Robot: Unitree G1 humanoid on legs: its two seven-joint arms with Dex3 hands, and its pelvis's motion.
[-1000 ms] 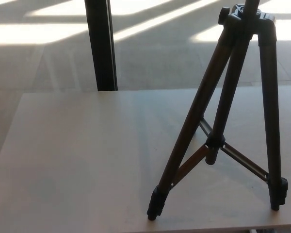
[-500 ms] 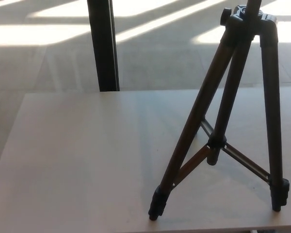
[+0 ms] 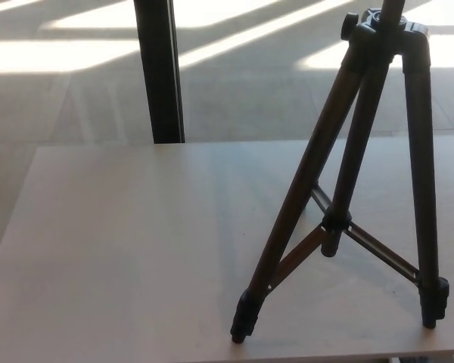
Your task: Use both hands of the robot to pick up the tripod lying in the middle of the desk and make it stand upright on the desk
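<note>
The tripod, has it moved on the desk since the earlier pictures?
No. The tripod stands upright in the same place relative to the desk edge and the dark post; the small shifts affect the whole picture, so the camera moved.

Sharp, backlit; sunlit floor (image 3: 76,53) glare.

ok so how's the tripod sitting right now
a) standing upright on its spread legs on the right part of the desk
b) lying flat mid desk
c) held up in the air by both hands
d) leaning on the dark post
a: the tripod stands on the desk with its legs spread and feet planted on the right side; no hand is in view, and the post stands apart behind the desk.
</note>
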